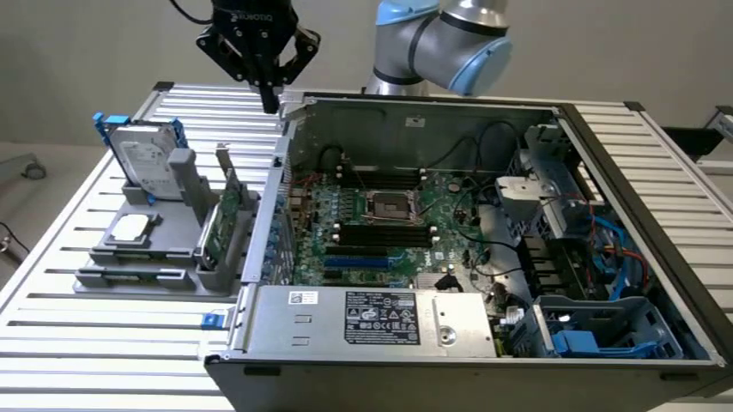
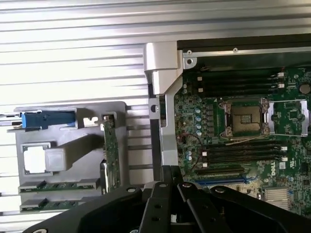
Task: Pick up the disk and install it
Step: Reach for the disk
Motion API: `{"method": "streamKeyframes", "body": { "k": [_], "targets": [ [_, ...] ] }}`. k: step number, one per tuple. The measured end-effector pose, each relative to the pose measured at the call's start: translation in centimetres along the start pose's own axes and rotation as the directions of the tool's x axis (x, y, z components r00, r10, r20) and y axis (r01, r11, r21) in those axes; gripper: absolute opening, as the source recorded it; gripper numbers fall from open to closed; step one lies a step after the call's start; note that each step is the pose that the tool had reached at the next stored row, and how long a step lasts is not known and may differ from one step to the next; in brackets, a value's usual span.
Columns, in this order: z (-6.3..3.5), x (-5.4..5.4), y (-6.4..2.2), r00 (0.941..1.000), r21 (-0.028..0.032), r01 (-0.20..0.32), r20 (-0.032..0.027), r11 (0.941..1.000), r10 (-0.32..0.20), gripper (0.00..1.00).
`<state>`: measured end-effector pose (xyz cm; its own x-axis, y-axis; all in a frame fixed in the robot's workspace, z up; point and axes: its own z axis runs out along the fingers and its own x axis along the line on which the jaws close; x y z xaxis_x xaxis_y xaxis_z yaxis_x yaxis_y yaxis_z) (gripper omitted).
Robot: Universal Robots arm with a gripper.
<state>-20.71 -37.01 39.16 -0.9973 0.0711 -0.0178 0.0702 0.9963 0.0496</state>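
The black end effector [image 1: 269, 101], its fingers pressed together on nothing, hangs over the left side wall of the open grey metal computer case [image 1: 390, 129]. Bare slatted aluminium surface [image 1: 69, 343] lies to the exterior view's left. The silver-grey rectangular disk [image 1: 147, 159] with blue rails stands upright in a grey plastic holder [image 1: 143, 279] beside the case, lower than the end effector and apart from it.

The exterior view stands off from the open computer case [image 1: 458, 386], looking steeply down so the whole case fits (with the grey parts holder [image 1: 137, 281] beside it). The wrist view looks straight down from nearer, over the case's side wall; both share the holder and motherboard [image 1: 441, 193].
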Motion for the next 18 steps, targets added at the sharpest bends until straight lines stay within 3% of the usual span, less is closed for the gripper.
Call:
{"method": "streamKeyframes", "body": {
  "k": [18],
  "targets": [
    [0.18,7.7,1.34,1.0000,-0.0088,0.000,-0.0025,1.0000,0.000,0.11]
  ]
}}
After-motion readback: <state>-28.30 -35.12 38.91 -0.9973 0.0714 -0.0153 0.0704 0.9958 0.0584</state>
